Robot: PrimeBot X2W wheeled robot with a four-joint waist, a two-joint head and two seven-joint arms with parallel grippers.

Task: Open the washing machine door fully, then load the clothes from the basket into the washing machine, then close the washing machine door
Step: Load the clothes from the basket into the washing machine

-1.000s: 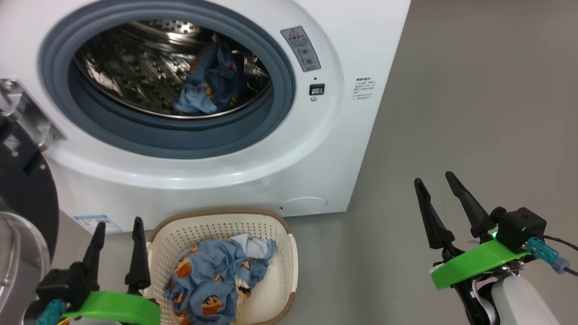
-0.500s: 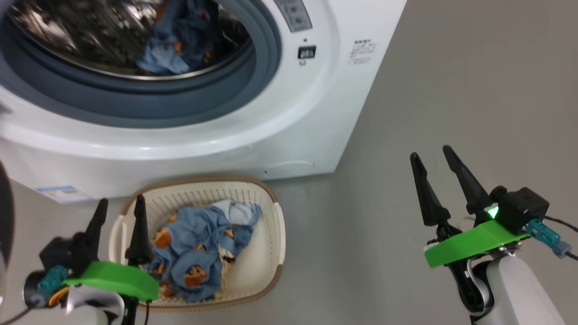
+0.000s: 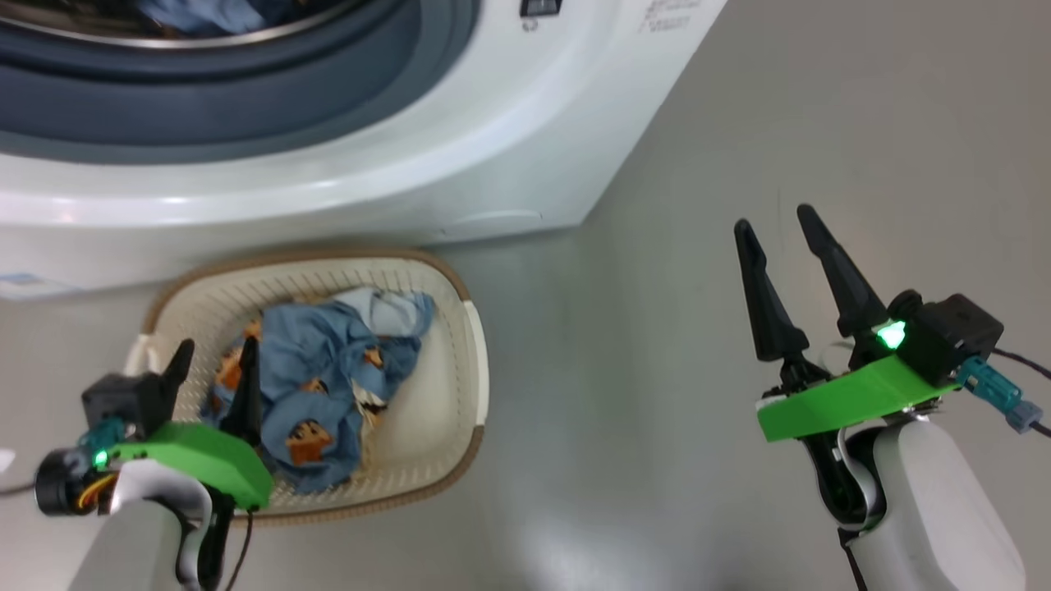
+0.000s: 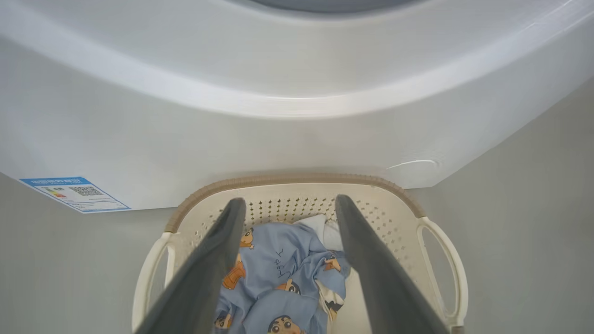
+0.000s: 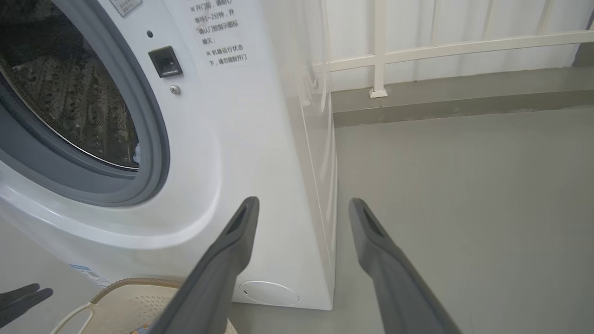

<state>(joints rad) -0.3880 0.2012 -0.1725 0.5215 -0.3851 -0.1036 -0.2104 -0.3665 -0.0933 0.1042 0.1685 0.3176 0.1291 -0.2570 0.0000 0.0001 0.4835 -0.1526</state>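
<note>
Basket (image 3: 475, 361) sits on floor (image 3: 657, 427) just before washing machine (image 3: 493, 164), clothes (image 3: 328, 369) bundled inside (blurred blue patch (image 3: 205, 12) in drum (image 5: 69, 102) is maybe more). Left claw (image 3: 217, 345) hovers over basket, spread wide, empty; right claw (image 3: 773, 217) likewise spread, empty, well apart over floor.

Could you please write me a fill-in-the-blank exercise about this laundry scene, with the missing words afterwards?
1. The blue printed clothes lie in the cream ____.
2. The left gripper hangs over them with its fingers ____.
3. The right gripper holds ____.
4. The container stands on the floor before the white ____.
Missing words: basket; open; nothing; washing machine.
</note>
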